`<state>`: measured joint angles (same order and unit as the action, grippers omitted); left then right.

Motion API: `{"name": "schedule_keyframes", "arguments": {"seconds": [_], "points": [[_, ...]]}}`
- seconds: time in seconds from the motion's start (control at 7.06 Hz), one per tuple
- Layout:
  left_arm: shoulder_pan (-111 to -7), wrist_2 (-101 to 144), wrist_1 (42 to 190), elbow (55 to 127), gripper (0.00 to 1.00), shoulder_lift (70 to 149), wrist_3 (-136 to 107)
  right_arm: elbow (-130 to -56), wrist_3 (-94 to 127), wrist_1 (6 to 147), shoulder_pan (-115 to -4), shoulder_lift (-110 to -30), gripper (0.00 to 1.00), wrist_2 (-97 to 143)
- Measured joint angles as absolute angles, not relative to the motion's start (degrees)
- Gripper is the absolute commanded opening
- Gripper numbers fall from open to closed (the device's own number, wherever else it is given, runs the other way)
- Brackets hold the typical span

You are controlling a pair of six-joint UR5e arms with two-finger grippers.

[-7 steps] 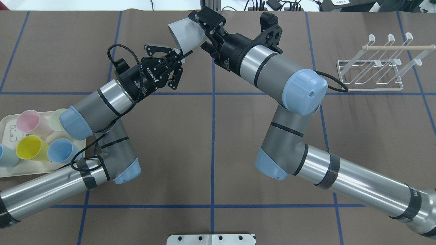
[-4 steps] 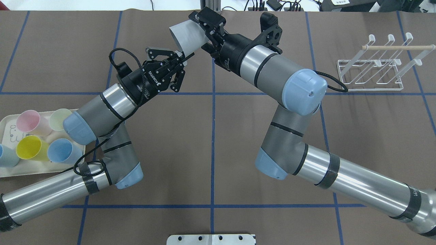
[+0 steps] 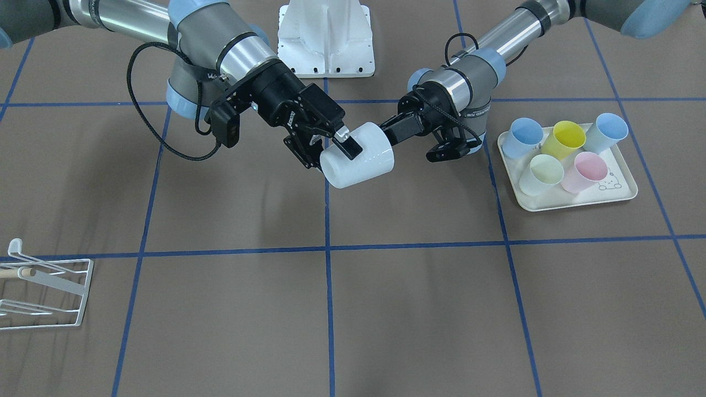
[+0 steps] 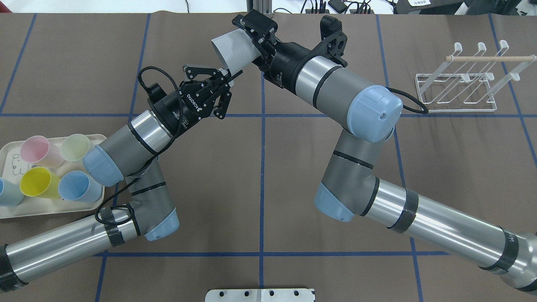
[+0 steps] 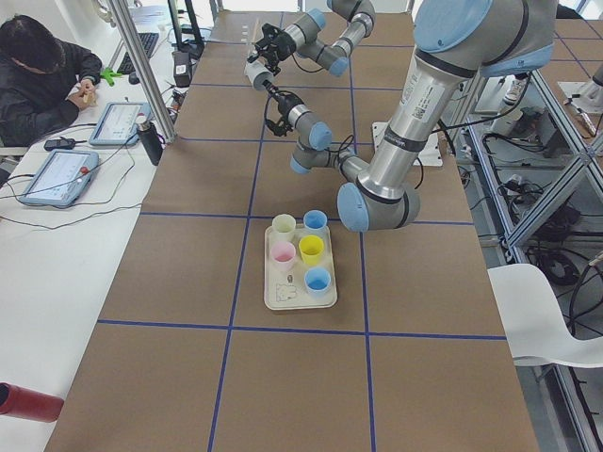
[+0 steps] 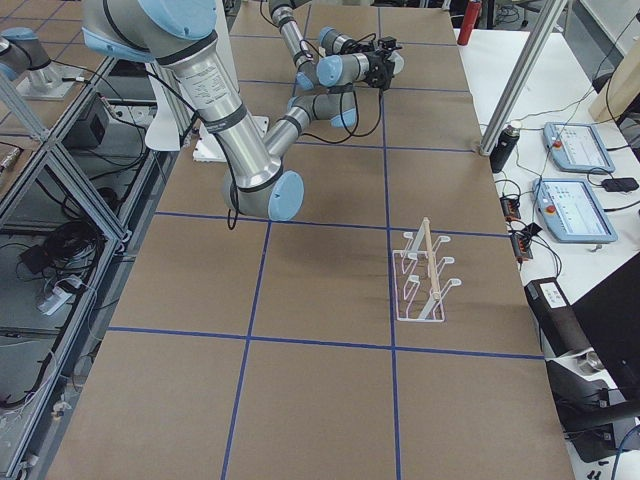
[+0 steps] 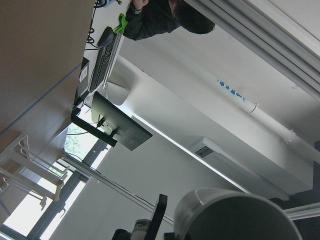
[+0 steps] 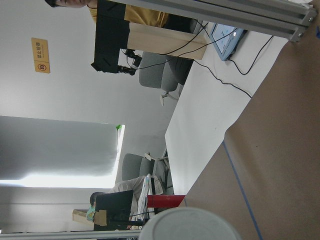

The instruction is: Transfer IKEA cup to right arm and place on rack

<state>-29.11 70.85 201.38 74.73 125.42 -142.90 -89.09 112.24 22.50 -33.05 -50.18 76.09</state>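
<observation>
The white IKEA cup (image 4: 235, 48) lies on its side in the air over the far middle of the table; it also shows in the front view (image 3: 361, 157). My left gripper is shut on its rim end, one finger on the outer wall (image 3: 347, 146). My right gripper is open around the cup's other end, one thin fingertip (image 4: 235, 74) close to it. The white wire rack (image 4: 457, 84) with its wooden rod stands at the far right, with no cup on it.
A cream tray (image 4: 42, 212) at the near left holds several pastel cups, such as a yellow one (image 4: 35, 182), and shows in the front view (image 3: 573, 205) too. Operators' desks with tablets (image 5: 66, 174) run along the table's far side.
My left gripper, shut on the cup throughout, has moved a little, toward the right and the near side. The left gripper has shifted the cup slightly right.
</observation>
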Motion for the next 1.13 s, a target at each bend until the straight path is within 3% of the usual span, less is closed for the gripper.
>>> {"name": "schedule_keyframes", "arguments": {"seconds": [0.28, 0.43, 0.57, 0.71, 1.13], "points": [[-28.88, 70.68, 201.44, 75.26, 0.00, 125.42, -142.90, -89.11, 112.24, 22.44, -33.05, -50.19, 0.95, 76.09], [-28.79, 70.64, 201.42, 75.51, 0.00, 125.45, -142.91, -89.12, 112.24, 22.42, -33.05, -50.19, 0.78, 76.11], [-28.72, 70.61, 201.39, 75.62, 0.00, 125.48, -142.91, -89.12, 112.26, 22.42, -33.05, -50.19, 0.23, 76.11], [-28.68, 70.65, 201.38, 75.61, 0.99, 125.48, -142.91, -89.12, 112.32, 22.34, -33.01, -50.18, 0.00, 76.11], [-28.64, 70.85, 201.48, 75.52, 1.00, 125.15, -142.79, -89.11, 112.23, 22.14, -33.24, -50.44, 0.00, 76.08]]}}
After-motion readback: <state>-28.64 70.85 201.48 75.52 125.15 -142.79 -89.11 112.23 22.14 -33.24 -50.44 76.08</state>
